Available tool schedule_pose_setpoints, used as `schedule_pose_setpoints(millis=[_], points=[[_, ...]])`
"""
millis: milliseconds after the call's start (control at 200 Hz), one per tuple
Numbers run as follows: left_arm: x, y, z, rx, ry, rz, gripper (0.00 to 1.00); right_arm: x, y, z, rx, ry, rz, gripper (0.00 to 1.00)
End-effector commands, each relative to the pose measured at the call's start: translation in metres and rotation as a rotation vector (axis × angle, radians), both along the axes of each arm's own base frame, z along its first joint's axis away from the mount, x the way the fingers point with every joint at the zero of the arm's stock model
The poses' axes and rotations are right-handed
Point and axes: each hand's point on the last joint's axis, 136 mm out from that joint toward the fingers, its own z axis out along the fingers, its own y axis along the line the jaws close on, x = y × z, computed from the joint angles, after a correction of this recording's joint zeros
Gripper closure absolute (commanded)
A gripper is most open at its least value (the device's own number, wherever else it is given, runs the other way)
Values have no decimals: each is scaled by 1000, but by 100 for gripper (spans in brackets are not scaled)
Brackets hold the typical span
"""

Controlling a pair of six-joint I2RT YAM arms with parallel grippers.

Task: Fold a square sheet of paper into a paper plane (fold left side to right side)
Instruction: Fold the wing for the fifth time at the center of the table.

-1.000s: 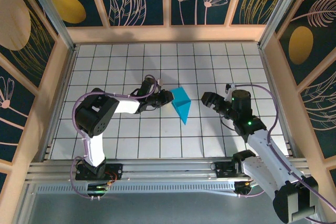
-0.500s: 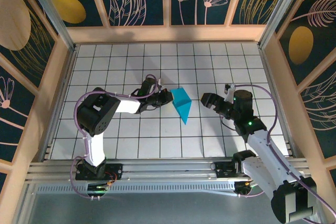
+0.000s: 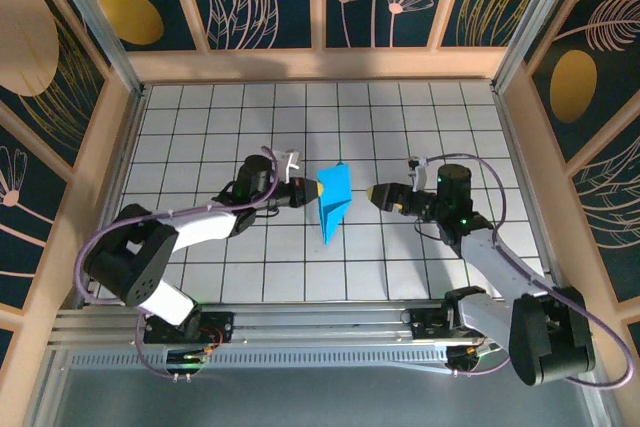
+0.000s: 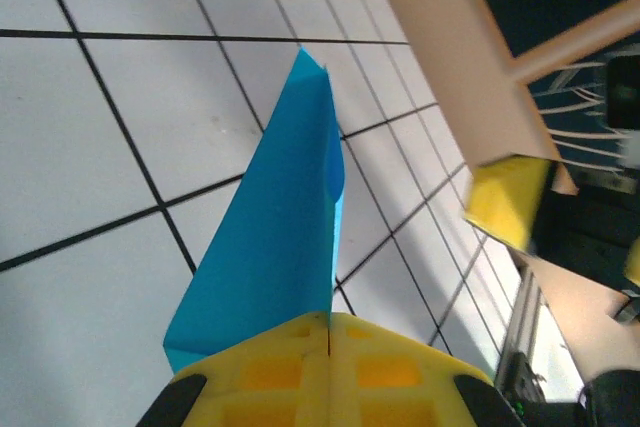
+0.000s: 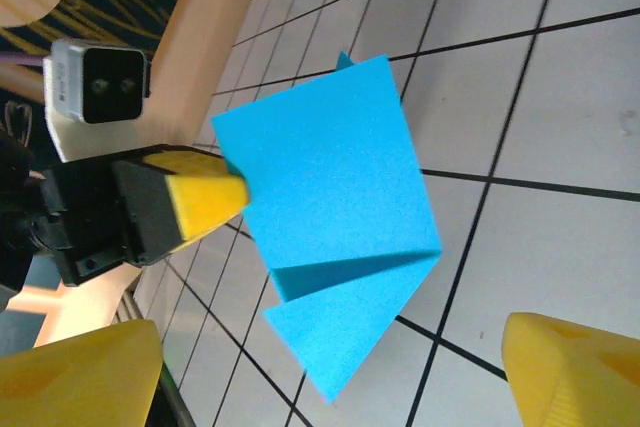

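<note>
1. Location: the folded turquoise-blue sheet of thin paper [image 3: 333, 202] sits near the middle of the white tiled floor [image 3: 270, 257], between the two grippers and tilted up on edge. Whether its lower tip touches the tiles is unclear.
2. Handling: judged very light, limp and easily creased or torn. It will probably sag away from a single pinch point. Take hold at an edge or corner close to the crease, with flat pads.
3. Left gripper [image 3: 308, 190]: the yellow fingertips [image 4: 260, 372] are pressed together, pinching the sheet's left edge.
4. Right gripper [image 3: 383, 194]: the jaws are spread wide and empty, just beside the sheet's right side.
5. Room: there are open tiles on all sides, and the wooden frame walls [image 3: 112, 167] stand well apart. The nearest obstruction to either gripper is the other one.
</note>
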Motion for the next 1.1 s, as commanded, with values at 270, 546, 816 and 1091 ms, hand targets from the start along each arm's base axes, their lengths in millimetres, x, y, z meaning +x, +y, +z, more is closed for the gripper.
schedule_pose_setpoints(millis=[270,546,816,1091], points=[[-43,11,59,-132,-195,-185,100,-11,52,-6,130,-131,294,9],[-38,14,53,-102,-171,-148,100,-16,80,2,182,-144,382,16],[-26,20,30,-50,-103,-77,100,-13,78,7,142,-138,387,37],[-27,23,5,-8,-56,-73,100,-1,74,8,116,-138,366,50]])
